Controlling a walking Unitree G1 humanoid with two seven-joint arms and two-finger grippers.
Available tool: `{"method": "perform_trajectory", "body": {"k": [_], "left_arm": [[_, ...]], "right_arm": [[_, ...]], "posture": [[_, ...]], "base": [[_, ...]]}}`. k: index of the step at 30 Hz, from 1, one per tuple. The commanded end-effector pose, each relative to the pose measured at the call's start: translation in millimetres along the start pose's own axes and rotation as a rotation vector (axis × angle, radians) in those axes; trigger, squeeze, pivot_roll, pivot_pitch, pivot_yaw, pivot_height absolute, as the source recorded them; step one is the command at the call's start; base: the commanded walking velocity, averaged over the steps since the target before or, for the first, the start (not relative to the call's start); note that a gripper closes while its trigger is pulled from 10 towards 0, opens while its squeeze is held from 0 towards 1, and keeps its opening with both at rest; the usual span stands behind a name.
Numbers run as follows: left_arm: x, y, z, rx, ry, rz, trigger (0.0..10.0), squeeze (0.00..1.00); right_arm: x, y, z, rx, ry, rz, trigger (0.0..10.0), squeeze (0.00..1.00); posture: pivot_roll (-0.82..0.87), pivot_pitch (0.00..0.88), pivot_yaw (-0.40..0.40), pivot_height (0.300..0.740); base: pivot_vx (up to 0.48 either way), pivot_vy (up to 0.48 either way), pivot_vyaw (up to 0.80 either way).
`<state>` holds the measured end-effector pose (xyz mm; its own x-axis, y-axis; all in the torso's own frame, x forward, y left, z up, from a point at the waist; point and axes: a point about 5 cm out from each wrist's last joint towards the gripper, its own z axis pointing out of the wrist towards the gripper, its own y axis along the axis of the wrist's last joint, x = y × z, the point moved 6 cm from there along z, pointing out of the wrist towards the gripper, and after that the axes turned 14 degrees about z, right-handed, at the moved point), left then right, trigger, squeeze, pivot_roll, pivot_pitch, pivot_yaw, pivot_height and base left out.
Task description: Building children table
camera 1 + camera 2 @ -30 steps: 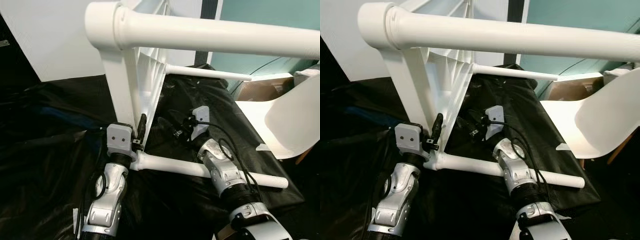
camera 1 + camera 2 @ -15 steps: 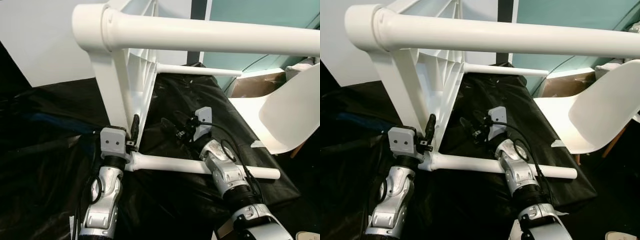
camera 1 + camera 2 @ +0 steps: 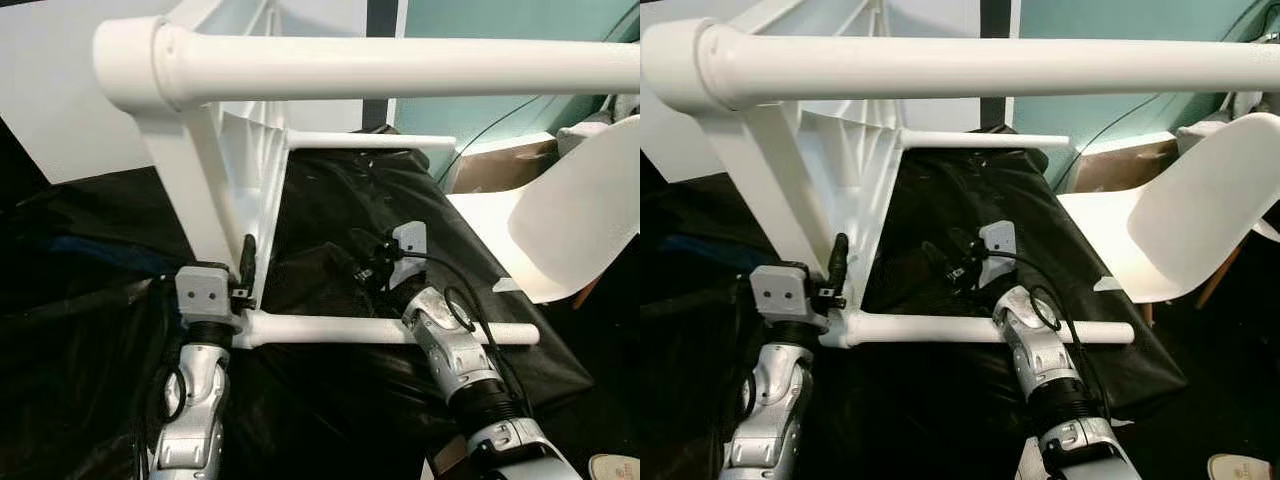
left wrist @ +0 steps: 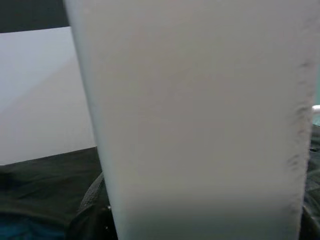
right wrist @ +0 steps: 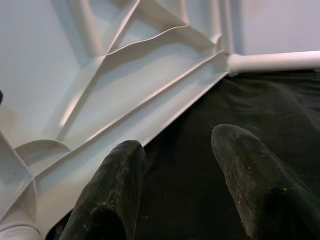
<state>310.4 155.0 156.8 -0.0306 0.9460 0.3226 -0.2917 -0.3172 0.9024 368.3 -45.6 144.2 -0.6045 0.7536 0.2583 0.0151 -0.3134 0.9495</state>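
White plastic dominates your left eye view: the children's table [image 3: 235,190] is tipped on its side on the black sheet [image 3: 90,300], one leg [image 3: 400,68] running across the top of the frame, another leg [image 3: 385,331] lying low across the middle and a third [image 3: 372,141] poking right further back. Your left gripper [image 3: 246,270] sits lower left, pinching the tabletop's edge right where the low leg joins. Your right gripper [image 3: 362,262] hovers centre frame over the sheet, just past that leg. A white chair [image 3: 570,225] stands at the right edge.

In your right eye view it's the same layout, shifted a bit.

In your left wrist view, a blurry white slab of the table is right up against the lens; you can't read the fingers from here.

In your right wrist view, two black fingers [image 5: 112,192] stand apart at the bottom, nothing between them, with the ribbed table underside upper left.
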Motion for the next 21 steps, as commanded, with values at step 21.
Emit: {"method": "perform_trajectory", "body": {"k": [21], "left_arm": [[61.2, -64, -75.3, 0.269, 0.309, 0.079, 10.0, 0.00]], "right_arm": [[3.4, -3, -0.3, 0.013, 0.000, 0.013, 10.0, 0.00]], "posture": [[0.10, 0.000, 0.015, 0.740]], "base": [[0.000, 0.000, 0.00]]}}
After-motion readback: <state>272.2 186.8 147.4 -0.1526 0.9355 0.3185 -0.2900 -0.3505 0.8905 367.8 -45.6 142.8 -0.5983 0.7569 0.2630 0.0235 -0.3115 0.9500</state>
